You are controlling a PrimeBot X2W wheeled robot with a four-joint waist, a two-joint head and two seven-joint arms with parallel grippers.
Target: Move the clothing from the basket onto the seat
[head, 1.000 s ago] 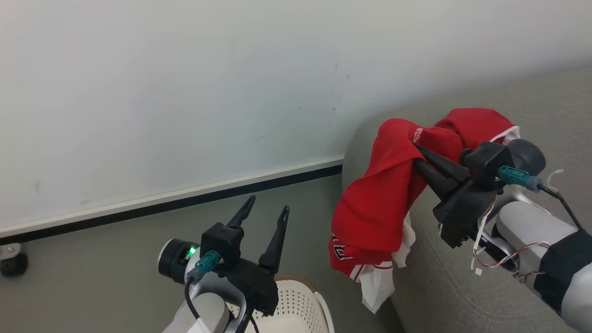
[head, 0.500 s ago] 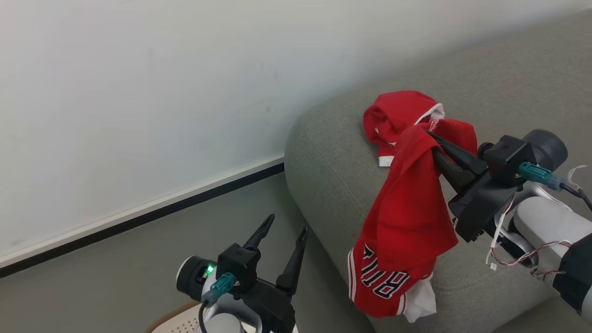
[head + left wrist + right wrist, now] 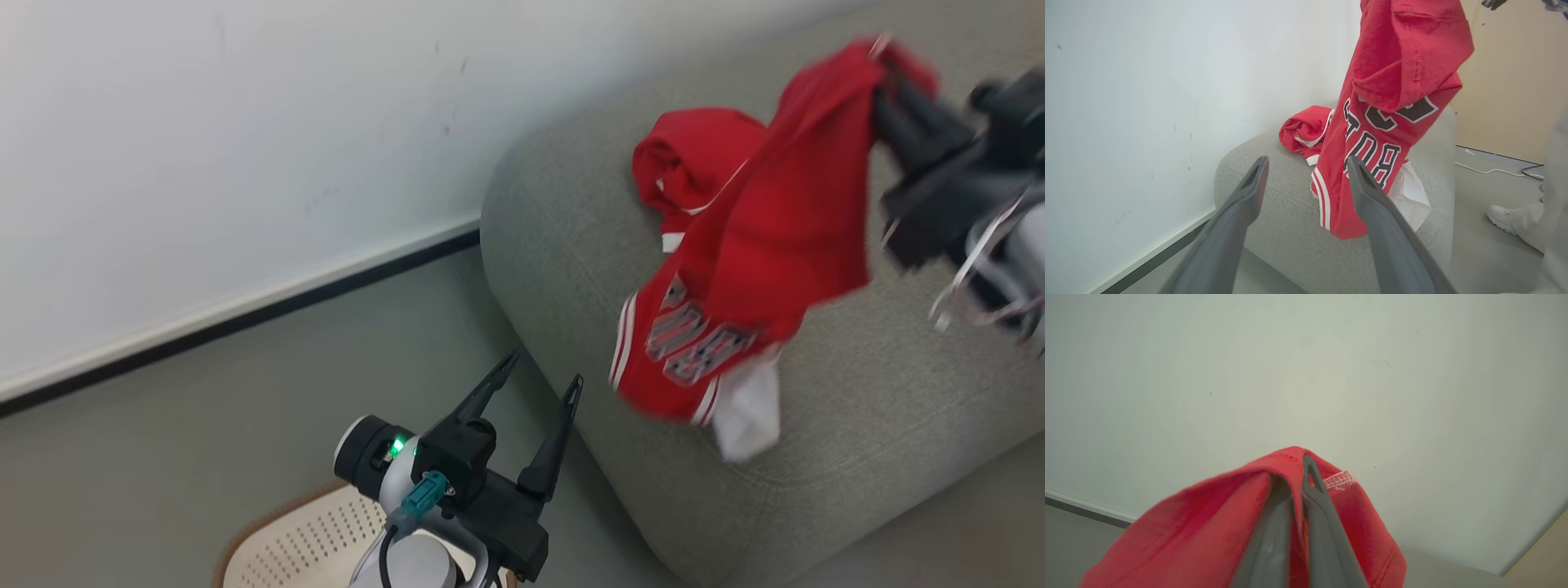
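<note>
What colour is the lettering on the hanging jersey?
Black with white outlines, on the red jersey; clearest in the left wrist view.

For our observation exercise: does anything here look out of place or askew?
The red jersey dangles from the right gripper over the grey sofa, not laid down; another red garment lies crumpled there.

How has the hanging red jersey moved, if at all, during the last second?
Yes. The red jersey hung off the sofa at its rounded end; now it hangs further in, over the cushion.
</note>
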